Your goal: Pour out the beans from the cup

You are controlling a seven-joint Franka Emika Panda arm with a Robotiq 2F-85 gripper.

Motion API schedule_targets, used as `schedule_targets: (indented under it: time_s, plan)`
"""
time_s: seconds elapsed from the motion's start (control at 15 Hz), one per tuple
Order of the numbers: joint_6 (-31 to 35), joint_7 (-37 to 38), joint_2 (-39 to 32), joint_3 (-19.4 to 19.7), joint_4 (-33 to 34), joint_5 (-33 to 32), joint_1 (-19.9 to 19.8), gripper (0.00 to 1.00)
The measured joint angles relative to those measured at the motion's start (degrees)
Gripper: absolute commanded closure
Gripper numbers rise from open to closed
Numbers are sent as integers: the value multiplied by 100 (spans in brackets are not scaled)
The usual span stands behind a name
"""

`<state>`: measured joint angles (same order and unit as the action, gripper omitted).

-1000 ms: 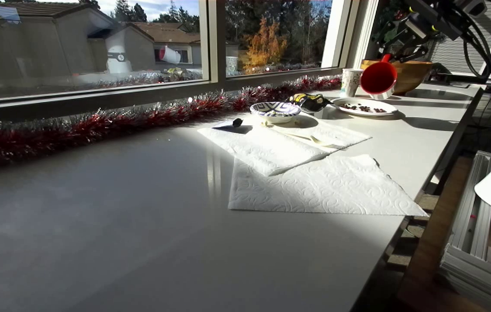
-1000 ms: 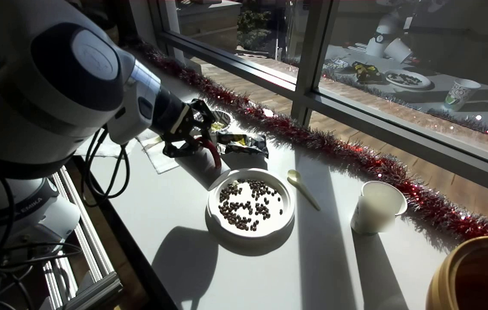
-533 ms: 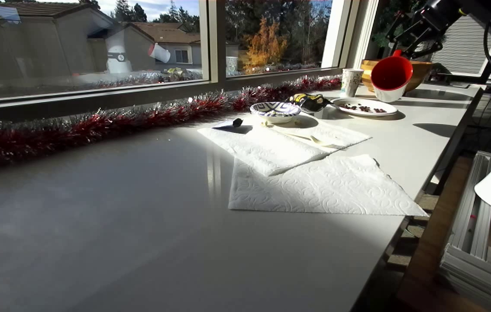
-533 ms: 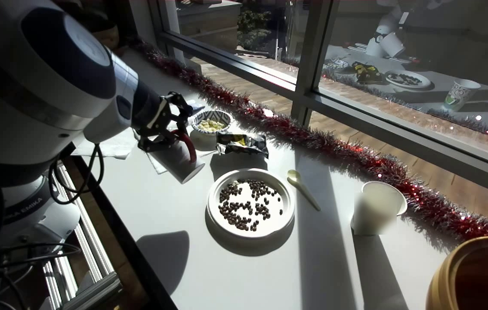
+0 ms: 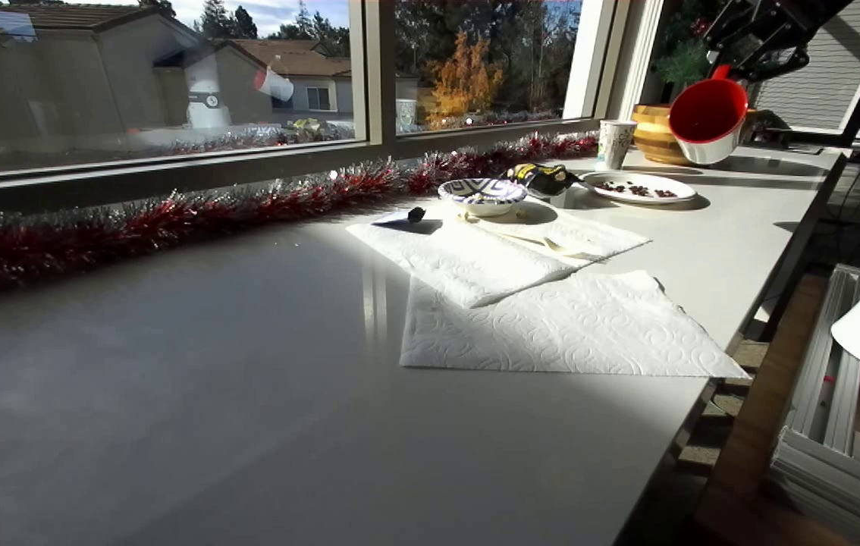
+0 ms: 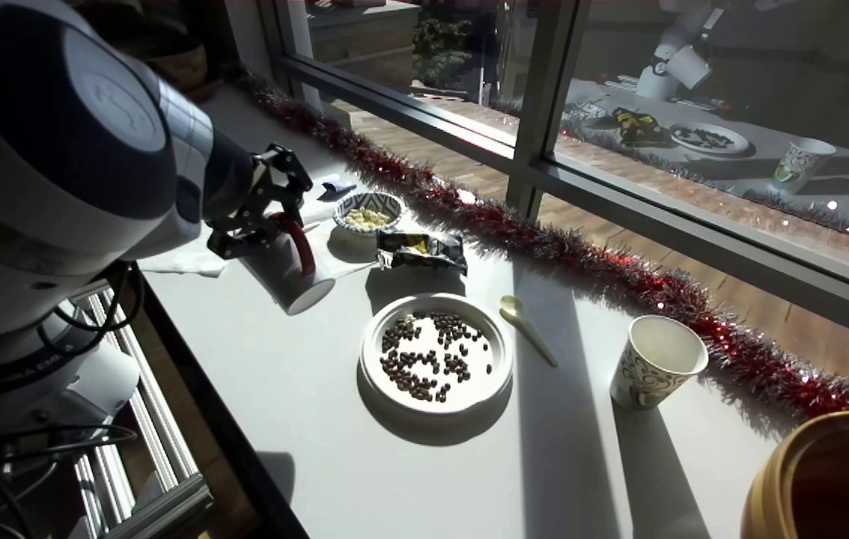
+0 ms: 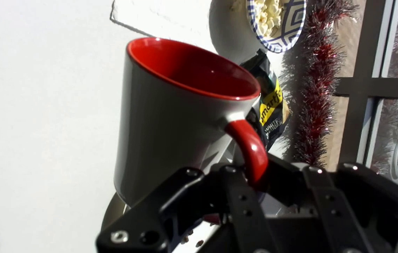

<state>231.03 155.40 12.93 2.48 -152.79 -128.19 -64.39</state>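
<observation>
The gripper point(image 7: 260, 181) stands narrow, holding the red handle point(image 7: 251, 147). From it the cup point(image 7: 171, 133) hangs in the air, above the table point(image 6: 409, 486), its body out to one side of the grip. Its long axis slants: the mouth point(image 7: 195, 68) is the higher end, the base point(image 6: 313, 296) the lower. The red inside that shows has no beans on it, though the bottom is hidden.

The plate point(image 6: 436, 301) lies beyond the base end, lower down and apart from the cup, with the beans point(image 6: 406, 359) spread over it. The base faces toward the plate and the mouth away from it, and the next move turns on that. Pouring looks done, or nearly so; most likely the cup should now come upright and go down on its base beside the plate. Held by the handle alone, it could twist in the grip, and any bean left inside would probably miss the plate if the mouth dipped.

Toward the tinsel point(image 6: 582, 247) along the table's far side lie a snack bag point(image 6: 422, 251) and a spoon point(image 6: 528, 329), with a bowl point(image 6: 373, 200) of popcorn near the bag. Farthest, well apart, stands a paper cup point(image 6: 656, 367).
</observation>
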Motion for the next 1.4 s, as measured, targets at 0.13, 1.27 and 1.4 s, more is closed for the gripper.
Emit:
schedule_targets:
  time_s: [0.13,1.27,1.4]
  plan:
    - [272,0,-249,-452,111,0,-494,98]
    - [921,3,-1456,1006,226,398,1025,98]
    - [1080,-14,-1731,1055,233,628,1121,98]
